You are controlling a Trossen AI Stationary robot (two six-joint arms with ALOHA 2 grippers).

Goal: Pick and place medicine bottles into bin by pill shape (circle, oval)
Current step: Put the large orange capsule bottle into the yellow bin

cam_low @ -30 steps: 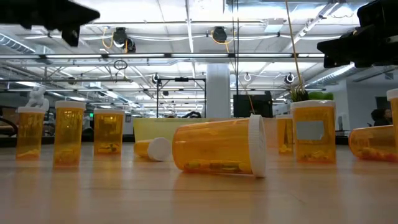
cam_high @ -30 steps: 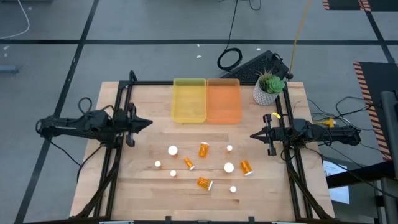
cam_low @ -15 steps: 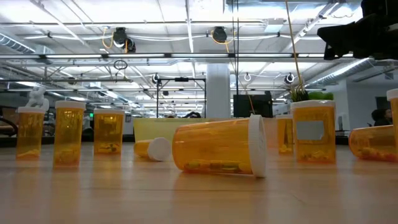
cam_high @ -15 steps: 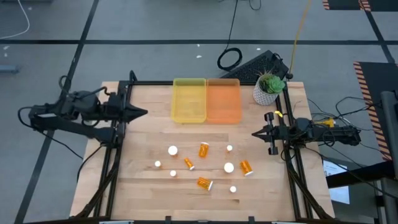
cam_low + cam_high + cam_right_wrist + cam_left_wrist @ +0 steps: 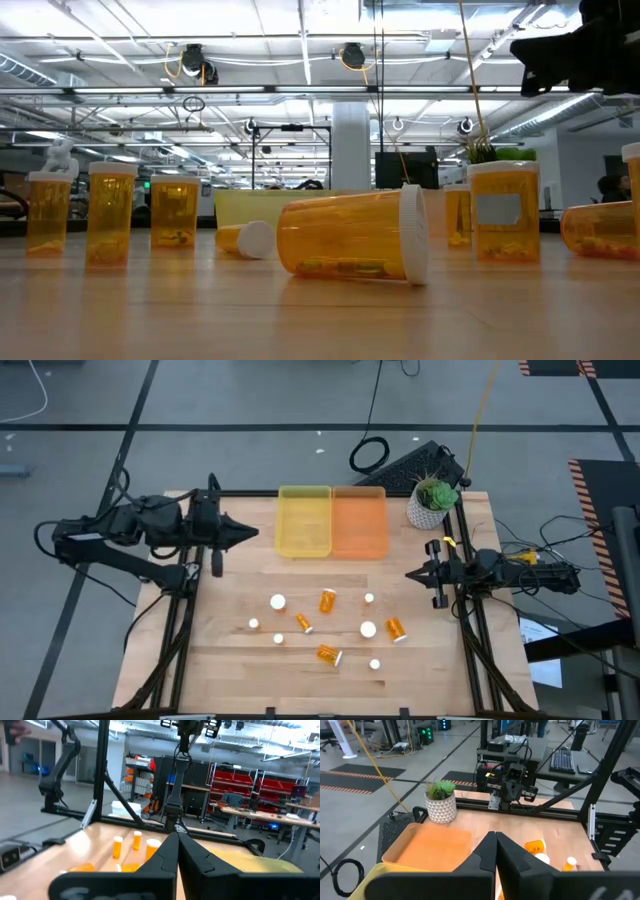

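Several orange medicine bottles with white caps are scattered on the near half of the wooden table. Some stand upright [image 5: 277, 601], others lie on their sides [image 5: 329, 654]. One lying bottle [image 5: 350, 245] fills the middle of the low view. The two bins rest side by side at the far edge, yellow [image 5: 304, 520] and orange [image 5: 359, 520]. My left gripper [image 5: 255, 532] is shut and hovers left of the yellow bin. My right gripper [image 5: 408, 575] is shut at the right side, clear of the bottles. Both wrist views show the fingers closed together, left [image 5: 495, 837] and right [image 5: 176, 836].
A white pot with a green plant [image 5: 432, 502] stands at the far right corner beside the orange bin. Black frame rails [image 5: 188, 600] run along both table sides. Bare wood lies between the bins and the bottles.
My left gripper has risen out of the low view. It has swung toward the table's far edge and then right toward the yellow bin, staying shut. My right gripper has risen a little. The bottles have not moved.
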